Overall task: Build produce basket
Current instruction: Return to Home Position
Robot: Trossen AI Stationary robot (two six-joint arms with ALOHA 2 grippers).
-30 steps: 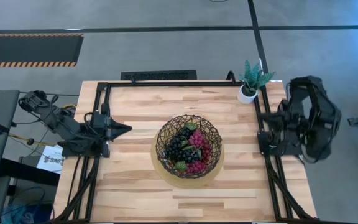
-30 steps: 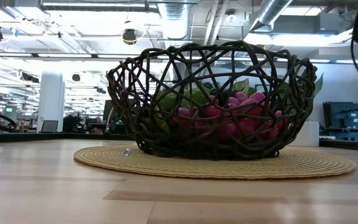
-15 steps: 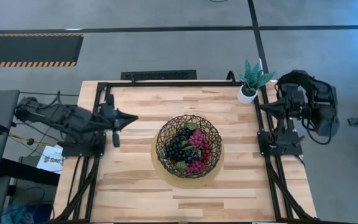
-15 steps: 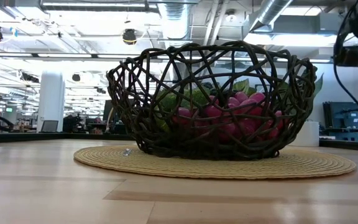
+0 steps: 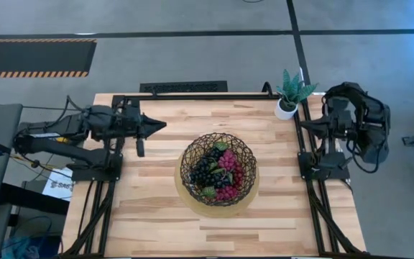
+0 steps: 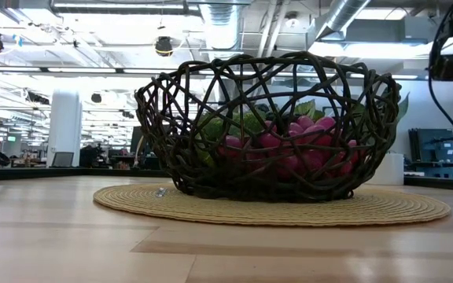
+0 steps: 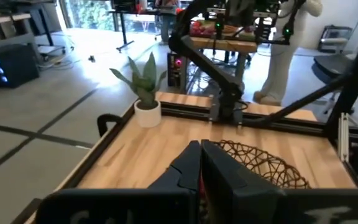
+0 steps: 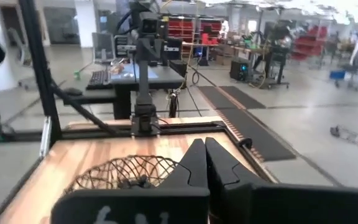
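The dark woven basket [image 5: 218,169] stands on its tan round base [image 6: 274,206] at the table's middle. Red-magenta grape bunches [image 5: 228,171] and dark purple ones [image 5: 205,171] with green leaves lie inside it, and they show through the strands in the low view [image 6: 289,149]. My left gripper [image 5: 160,124] hovers shut above the table's left part, left of and farther back than the basket, pointing right. Its shut fingers [image 7: 201,155] hold nothing, with the basket [image 7: 260,165] beyond them. My right gripper [image 5: 304,124] is shut and empty at the right edge [image 8: 204,152].
A small white pot with a green plant [image 5: 290,97] stands at the far right corner of the table, close to my right arm. A black rail frame [image 5: 207,96] runs along the table's far and side edges. Bare wood lies in front of the basket.
My left gripper has swung from the table's left edge toward its far edge and a little right, staying shut and still pointing right. My right arm has drawn toward the far edge and its wrist has rolled. The basket and the grapes have not moved.
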